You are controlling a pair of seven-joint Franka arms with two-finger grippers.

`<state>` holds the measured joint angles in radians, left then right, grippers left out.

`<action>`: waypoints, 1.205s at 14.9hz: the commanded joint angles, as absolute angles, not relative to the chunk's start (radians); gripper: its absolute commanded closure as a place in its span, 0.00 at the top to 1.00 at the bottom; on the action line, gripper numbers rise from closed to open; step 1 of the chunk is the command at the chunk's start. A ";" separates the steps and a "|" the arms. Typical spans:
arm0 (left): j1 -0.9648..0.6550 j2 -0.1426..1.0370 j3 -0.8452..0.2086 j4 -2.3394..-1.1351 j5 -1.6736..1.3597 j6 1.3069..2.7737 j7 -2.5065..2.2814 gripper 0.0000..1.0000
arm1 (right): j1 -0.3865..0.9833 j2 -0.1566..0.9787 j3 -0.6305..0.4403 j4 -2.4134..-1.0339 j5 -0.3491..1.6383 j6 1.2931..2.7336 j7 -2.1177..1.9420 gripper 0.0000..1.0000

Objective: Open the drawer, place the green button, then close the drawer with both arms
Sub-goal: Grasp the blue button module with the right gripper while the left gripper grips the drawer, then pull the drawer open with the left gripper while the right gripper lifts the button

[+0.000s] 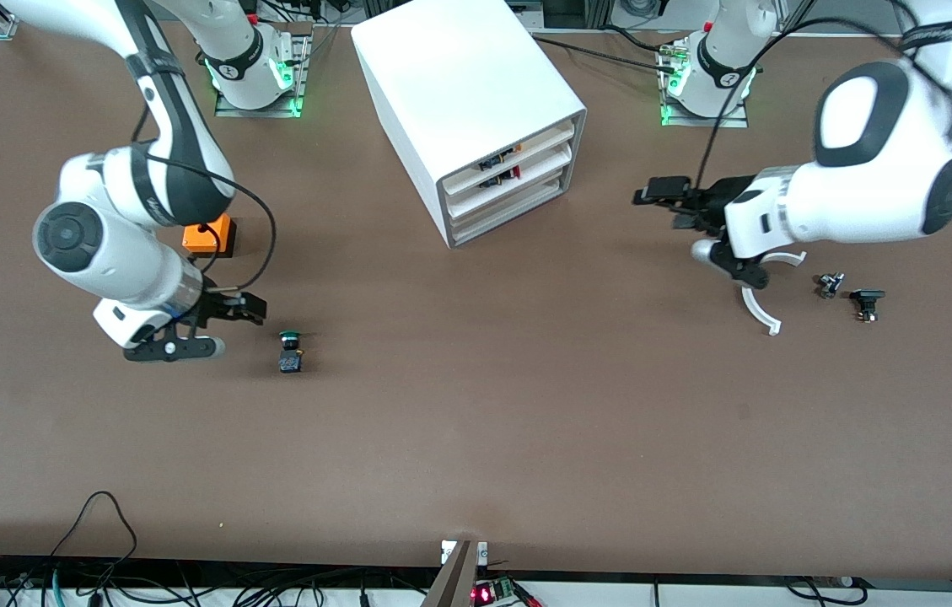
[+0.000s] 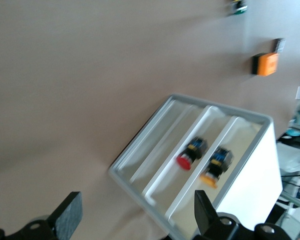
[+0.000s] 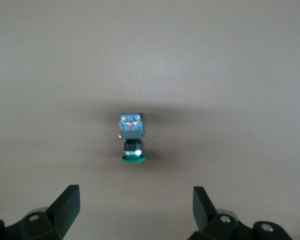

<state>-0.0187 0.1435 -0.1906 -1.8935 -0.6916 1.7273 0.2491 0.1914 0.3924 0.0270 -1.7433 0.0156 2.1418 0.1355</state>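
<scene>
The white cabinet (image 1: pixel 459 93) stands at the table's robot side, and its lowest drawer (image 1: pixel 509 215) sits pushed in. The drawer also shows in the left wrist view (image 2: pixel 152 145). The green-capped button (image 1: pixel 290 350) lies on the table toward the right arm's end. It shows in the right wrist view (image 3: pixel 132 137), and small in the left wrist view (image 2: pixel 237 7). My right gripper (image 1: pixel 218 329) is open and empty, high above the button, apart from it. It shows open in its wrist view (image 3: pixel 134 207). My left gripper (image 1: pixel 665 205) is open and empty over the table in front of the drawers, apart from them; the left wrist view (image 2: pixel 137 217) shows it open.
An orange box (image 1: pixel 210 234) stands by the right arm; it also shows in the left wrist view (image 2: pixel 266 64). Two small black parts (image 1: pixel 830 284) (image 1: pixel 867 302) and a white curved piece (image 1: pixel 758 308) lie toward the left arm's end. The two upper drawers hold a red-capped part (image 2: pixel 189 155) and a yellow-capped part (image 2: pixel 216 167).
</scene>
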 commanded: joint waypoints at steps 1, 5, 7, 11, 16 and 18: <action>-0.015 0.117 -0.190 -2.075 -0.890 1.863 0.462 0.98 | 0.195 0.446 0.040 -1.758 0.032 2.248 0.123 1.00; -0.015 0.188 -0.216 -2.250 -1.104 1.996 0.809 0.98 | 0.210 0.552 0.041 -1.759 0.031 2.390 0.123 1.00; -0.018 0.257 -0.218 -2.267 -1.210 1.994 0.964 0.98 | 0.212 0.590 0.040 -1.758 0.031 2.436 0.123 1.00; -0.020 0.360 -0.270 -2.350 -1.463 1.991 1.185 0.95 | 0.212 0.633 0.040 -1.752 0.031 2.467 0.124 1.00; -0.018 0.439 -0.288 -2.385 -1.514 1.979 1.278 0.66 | 0.209 0.676 0.040 -1.750 0.029 2.493 0.123 1.00; -0.011 0.449 -0.307 -2.408 -1.522 1.962 1.279 0.65 | 0.209 0.692 0.040 -1.749 0.029 2.513 0.123 1.00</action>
